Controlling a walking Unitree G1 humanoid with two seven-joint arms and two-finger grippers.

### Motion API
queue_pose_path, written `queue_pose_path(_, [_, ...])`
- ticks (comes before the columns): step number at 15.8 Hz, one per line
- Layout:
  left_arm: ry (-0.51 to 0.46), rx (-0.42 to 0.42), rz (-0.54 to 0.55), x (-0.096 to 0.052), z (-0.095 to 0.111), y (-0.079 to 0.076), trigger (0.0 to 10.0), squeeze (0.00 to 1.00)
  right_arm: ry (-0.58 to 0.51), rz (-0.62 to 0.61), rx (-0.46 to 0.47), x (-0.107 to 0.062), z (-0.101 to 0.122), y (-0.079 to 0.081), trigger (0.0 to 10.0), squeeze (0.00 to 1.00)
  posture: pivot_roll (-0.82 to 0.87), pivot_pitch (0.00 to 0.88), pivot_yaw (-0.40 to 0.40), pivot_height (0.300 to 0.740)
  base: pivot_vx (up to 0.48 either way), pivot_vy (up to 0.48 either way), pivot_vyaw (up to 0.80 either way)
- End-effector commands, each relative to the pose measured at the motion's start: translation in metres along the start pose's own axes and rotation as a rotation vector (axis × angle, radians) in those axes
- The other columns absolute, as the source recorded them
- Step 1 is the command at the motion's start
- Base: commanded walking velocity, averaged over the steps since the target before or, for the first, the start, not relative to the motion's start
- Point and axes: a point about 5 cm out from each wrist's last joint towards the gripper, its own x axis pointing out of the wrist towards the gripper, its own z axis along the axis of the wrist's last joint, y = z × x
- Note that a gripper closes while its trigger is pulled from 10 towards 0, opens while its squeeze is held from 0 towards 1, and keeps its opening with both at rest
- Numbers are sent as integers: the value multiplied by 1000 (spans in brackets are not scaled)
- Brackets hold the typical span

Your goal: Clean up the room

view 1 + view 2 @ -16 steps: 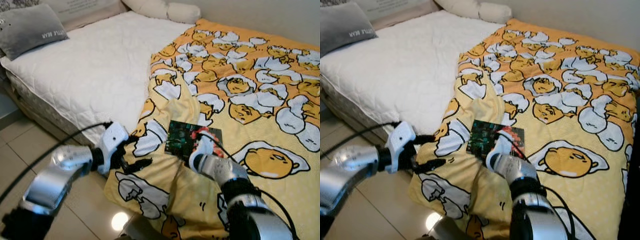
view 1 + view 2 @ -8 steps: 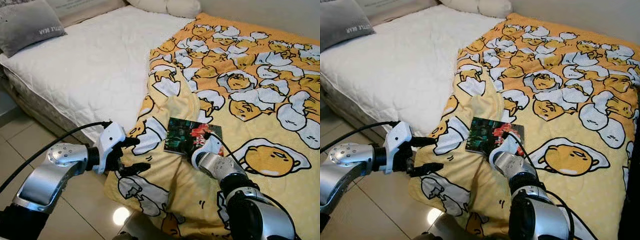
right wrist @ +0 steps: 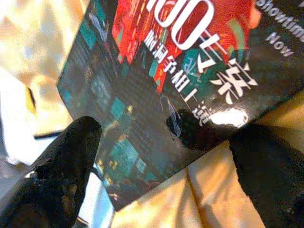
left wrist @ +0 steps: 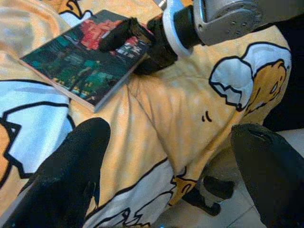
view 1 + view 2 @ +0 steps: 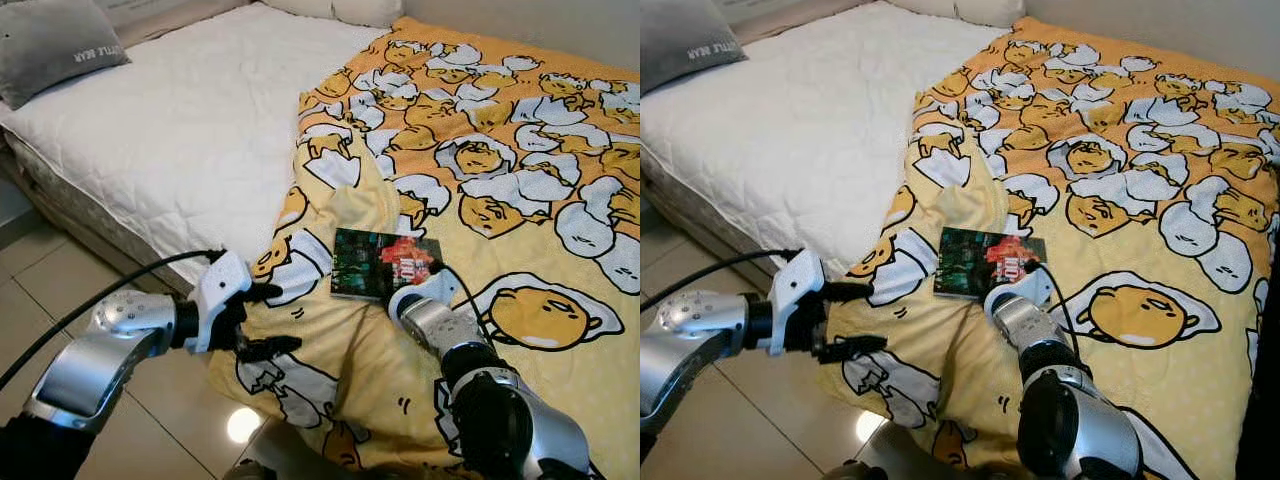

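A white quilted mattress [image 5: 190,130] is lying bare from the centre out toward nine o'clock. A grey cushion [image 5: 55,45] with small white lettering is sitting at its ten o'clock corner, and cream pillows [image 5: 340,8] are resting at twelve o'clock. Glossy beige floor tiles [image 5: 40,290] are showing at eight o'clock, catching a round light reflection [image 5: 241,425].

A white quilted mattress [image 5: 190,130] stands on a glossy tiled floor [image 5: 40,290].

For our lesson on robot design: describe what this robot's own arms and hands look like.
Both arms are shiny silver metal with rounded joint housings and black sections. The left hand has a white wrist block and two long black fingers; a black cable runs to it. The right hand has a white collar, black fingers and a thin black cable.
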Motion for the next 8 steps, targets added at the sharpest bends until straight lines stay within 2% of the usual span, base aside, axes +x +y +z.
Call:
queue_pose_path(1, [2, 4, -24, 1, 0, -4, 10000, 0, -43, 38, 47, 0, 7, 7, 10000, 0, 20, 83, 10, 740, 0, 0, 0])
queue_pose_path(3, [2, 1, -27, 3, -1, -7, 10000, 0, -60, 34, 119, 0, 2, -1, 10000, 0, 32, 91, 10, 740, 0, 0, 0])
queue_pose_path(4, [2, -2, -30, 2, -2, -9, 10000, 0, -78, 51, 155, 0, 1, -3, 4667, 0, 38, 96, 9, 740, 0, 0, 0])
queue_pose_path(5, [2, -8, -32, 1, -3, -10, 10000, 0, -91, 81, 181, 0, -1, -4, 2784, 0, 41, 99, 10, 740, 0, 0, 0])
queue_pose_path(6, [-1, -12, -31, 0, -3, -11, 10000, 0, -103, 108, 193, 0, -1, -3, 0, 0, 42, 101, 11, 740, 0, 0, 0])
queue_pose_path(8, [-10, -17, -31, 1, -3, -13, 10000, 0, -137, 165, 207, -1, 2, -4, 0, 0, 46, 106, 13, 740, 0, 0, 0])
